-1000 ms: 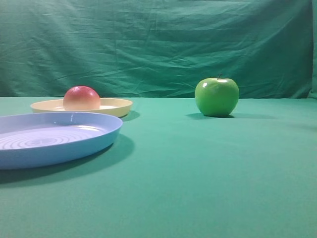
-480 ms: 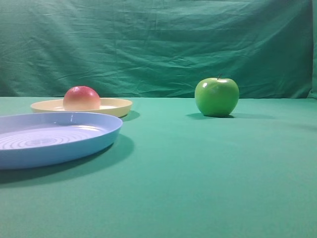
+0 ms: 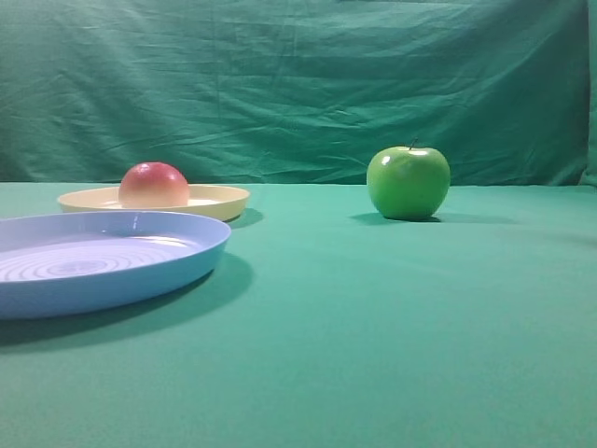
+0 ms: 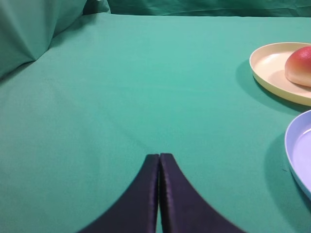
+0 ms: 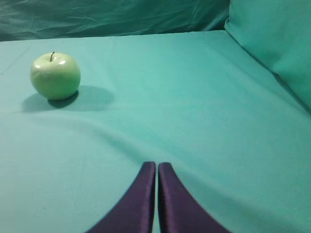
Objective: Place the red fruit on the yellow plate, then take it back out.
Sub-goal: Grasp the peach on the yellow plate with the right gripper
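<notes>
The red fruit (image 3: pixel 153 185) rests on the yellow plate (image 3: pixel 219 199) at the left of the exterior view. The left wrist view shows the same fruit (image 4: pixel 300 66) on the plate (image 4: pixel 267 63) at its right edge. My left gripper (image 4: pixel 159 155) is shut with nothing between its dark fingers, low over the green cloth and well to the left of the plate. My right gripper (image 5: pixel 157 164) is also shut and empty, over bare cloth. Neither gripper shows in the exterior view.
A larger light-blue plate (image 3: pixel 168 266) with concentric rings lies in front of the yellow one; its rim (image 4: pixel 291 150) shows in the left wrist view. A glossy green apple (image 3: pixel 408 182) stands at the right, also (image 5: pixel 55 76) far left of my right gripper. Green cloth backdrop behind.
</notes>
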Robot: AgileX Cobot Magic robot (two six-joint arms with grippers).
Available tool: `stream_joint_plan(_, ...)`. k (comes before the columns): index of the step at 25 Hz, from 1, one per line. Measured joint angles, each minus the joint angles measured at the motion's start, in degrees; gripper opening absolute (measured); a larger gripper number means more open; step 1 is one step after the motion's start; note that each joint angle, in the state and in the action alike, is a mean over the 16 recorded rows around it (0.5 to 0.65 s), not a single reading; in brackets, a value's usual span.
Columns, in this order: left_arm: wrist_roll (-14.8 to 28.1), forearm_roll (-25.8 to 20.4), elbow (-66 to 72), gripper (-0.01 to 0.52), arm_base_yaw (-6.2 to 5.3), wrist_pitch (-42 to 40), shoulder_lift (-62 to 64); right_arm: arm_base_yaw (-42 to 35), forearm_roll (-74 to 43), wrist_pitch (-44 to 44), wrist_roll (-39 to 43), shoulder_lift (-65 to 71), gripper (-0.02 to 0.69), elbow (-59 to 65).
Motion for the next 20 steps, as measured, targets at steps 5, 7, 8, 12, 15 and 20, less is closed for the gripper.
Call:
stream_joint_plan(5,0.0,0.0,0.0,0.0,0.0,0.0,0.0,0.0,0.08,0.35,-0.88,0.0,0.0,0.0)
stream_joint_plan(7,0.0,0.0,0.0,0.0,0.0,0.0,0.0,0.0,0.18,0.4,-0.98,0.0,0.0,0.0)
stream_joint_plan(8,0.0,0.0,0.0,0.0,0.0,0.0,0.0,0.0,0.27,0.36,-1.0,0.0,0.0,0.0)
stream_joint_plan(12,0.0,0.0,0.0,0.0,0.0,0.0,0.0,0.0,0.76,-1.21,-1.0,0.01,0.0,0.0)
stream_joint_plan(15,0.0,0.0,0.0,0.0,0.0,0.0,0.0,0.0,1.21,-3.2,-0.92,0.41,0.0,-0.3)
stream_joint_plan(20,0.0,0.0,0.0,0.0,0.0,0.0,0.0,0.17,1.98,-5.69,-0.79,2.89,0.0,-3.34)
